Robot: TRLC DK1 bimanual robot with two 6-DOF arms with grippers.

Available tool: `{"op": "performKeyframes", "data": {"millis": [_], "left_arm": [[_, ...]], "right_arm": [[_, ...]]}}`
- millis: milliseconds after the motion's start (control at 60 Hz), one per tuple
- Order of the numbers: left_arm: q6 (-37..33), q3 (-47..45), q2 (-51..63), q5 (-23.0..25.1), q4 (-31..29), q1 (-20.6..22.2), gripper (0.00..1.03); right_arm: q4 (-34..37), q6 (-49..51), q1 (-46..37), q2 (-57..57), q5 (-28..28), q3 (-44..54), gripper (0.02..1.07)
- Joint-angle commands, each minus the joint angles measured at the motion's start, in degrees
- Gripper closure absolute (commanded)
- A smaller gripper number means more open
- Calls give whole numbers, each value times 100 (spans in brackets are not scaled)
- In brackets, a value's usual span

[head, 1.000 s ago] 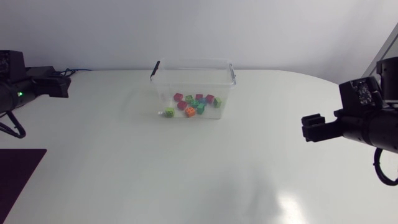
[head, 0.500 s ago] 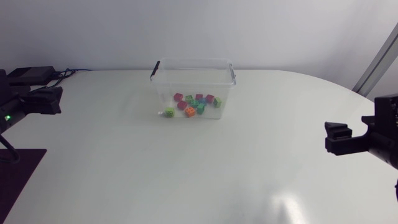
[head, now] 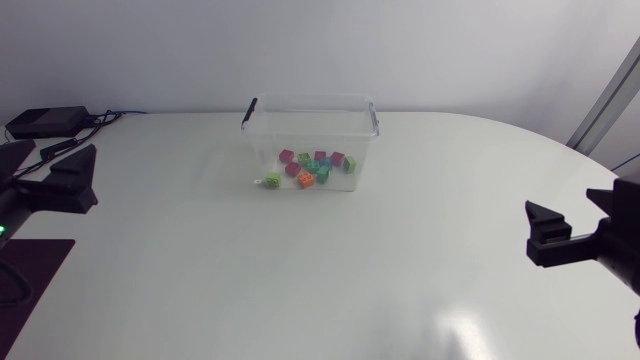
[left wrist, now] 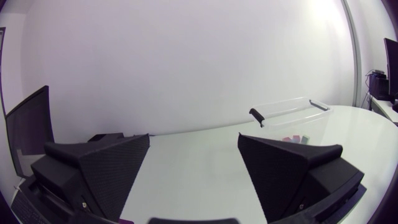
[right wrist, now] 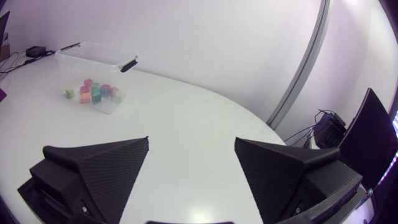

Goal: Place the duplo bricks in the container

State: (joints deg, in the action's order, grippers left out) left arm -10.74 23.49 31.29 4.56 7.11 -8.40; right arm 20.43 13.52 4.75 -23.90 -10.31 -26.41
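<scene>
From above: the one clear container (head: 310, 98) stands at the far middle of the table. The duplo bricks (head: 310, 168), about eleven, all seem to lie inside it, so the task looks finished. Left wrist view: the left gripper (left wrist: 193, 143) is spread wide, holding nothing. Right wrist view: the right gripper (right wrist: 192, 142) likewise, well apart from the container

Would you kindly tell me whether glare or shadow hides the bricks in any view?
Head view: one glare patch on the table, well clear of the container; the bricks show plainly through its clear wall. Right wrist view: even light, bricks distinct. Left wrist view: no glare, but the bricks are only faint patches behind the wall.
</scene>
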Motion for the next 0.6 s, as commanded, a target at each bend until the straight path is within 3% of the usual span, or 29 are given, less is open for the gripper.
{"op": "performKeyframes", "data": {"millis": [0,583], "left_arm": [[-127,-253,-288,-61,-36,113,4],[580,-1486,-1960,-293,-434,541,4]], "right_arm": [[-166,165,-37,189,22,265,7],[-1270,-728,-295,1484,616,1663,7]]}}
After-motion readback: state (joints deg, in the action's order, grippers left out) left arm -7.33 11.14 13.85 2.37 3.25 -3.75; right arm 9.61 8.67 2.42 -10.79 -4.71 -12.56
